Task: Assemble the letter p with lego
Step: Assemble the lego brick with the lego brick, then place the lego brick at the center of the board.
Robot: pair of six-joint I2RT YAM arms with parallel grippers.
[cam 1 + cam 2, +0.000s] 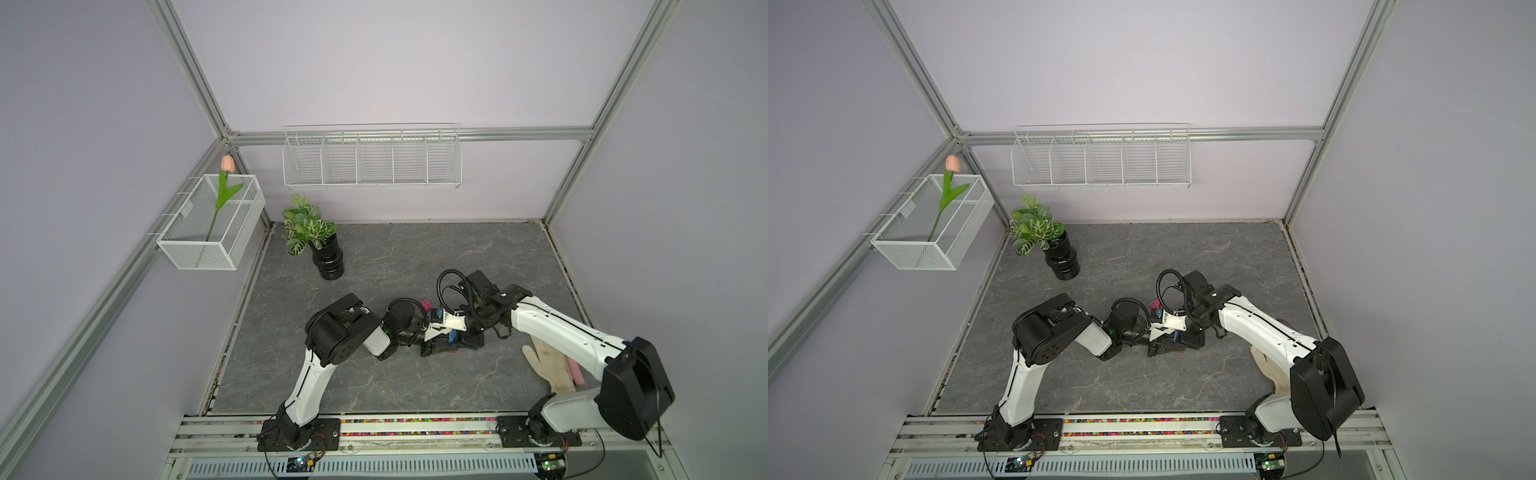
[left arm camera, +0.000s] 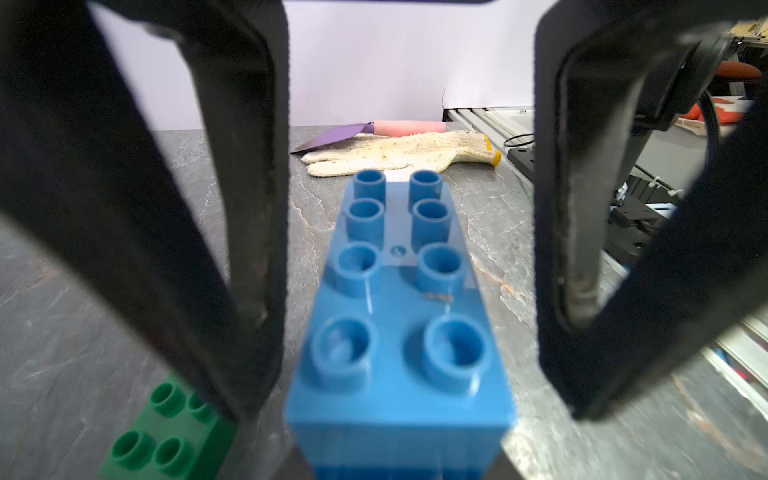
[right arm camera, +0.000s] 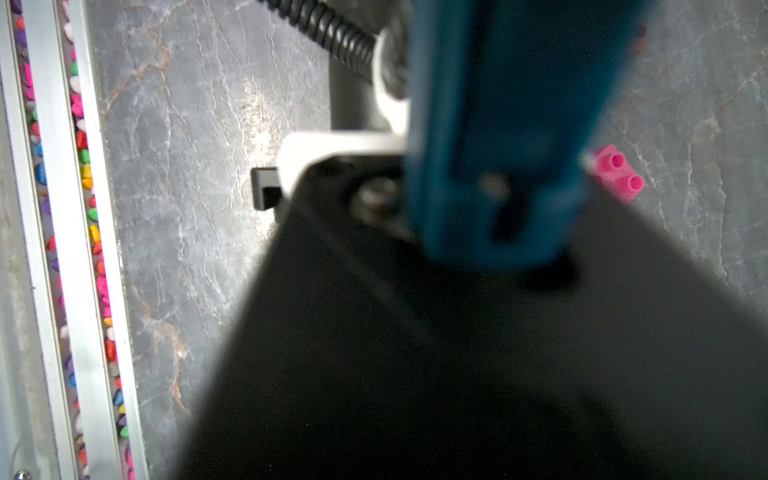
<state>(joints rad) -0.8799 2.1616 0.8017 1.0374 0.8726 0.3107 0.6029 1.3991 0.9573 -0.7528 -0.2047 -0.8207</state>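
Holding a blue brick point(image 2: 399, 299) with the left gripper. Cannot tell for the right gripper. Shows green brick point(image 2: 162, 432) lower left.

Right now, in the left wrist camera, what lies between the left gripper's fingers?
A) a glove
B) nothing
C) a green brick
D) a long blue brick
D: a long blue brick with two rows of studs lies between the fingers of the left gripper; the green brick sits outside one finger.
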